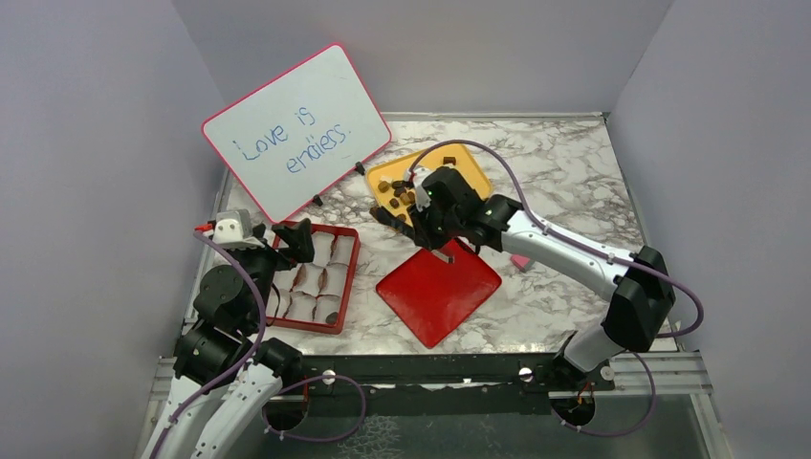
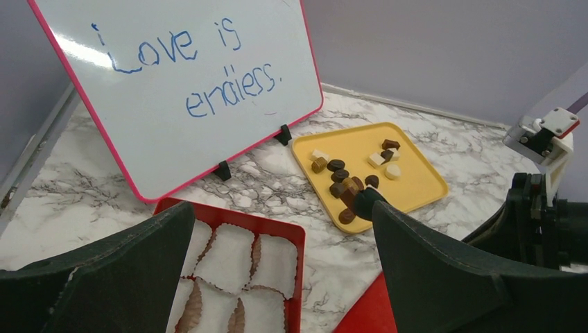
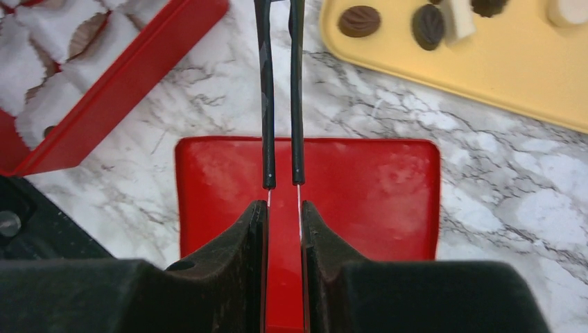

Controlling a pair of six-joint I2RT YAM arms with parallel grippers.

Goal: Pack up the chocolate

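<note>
As the right hand (image 3: 283, 208) grips tweezers (image 3: 267, 104) beside the tray (image 3: 513, 76), pickup seems done, needing the chocolate in their tips carried to the red box.

Red lid (image 3: 360, 194) is showing glossy, smooth plastic; yellow tray (image 2: 416, 184) is looking matt plastic; cups (image 2: 229, 257) are appearing as pleated paper; chocolate (image 3: 359, 21) is showing a smooth sheen.

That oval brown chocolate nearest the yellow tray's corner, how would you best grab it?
I'd pinch the oval chocolate across its short width, coming straight down from above. It lies flat on the yellow tray, so only its sides offer purchase, and bare tray shows around it, leaving room for thin tips.
</note>
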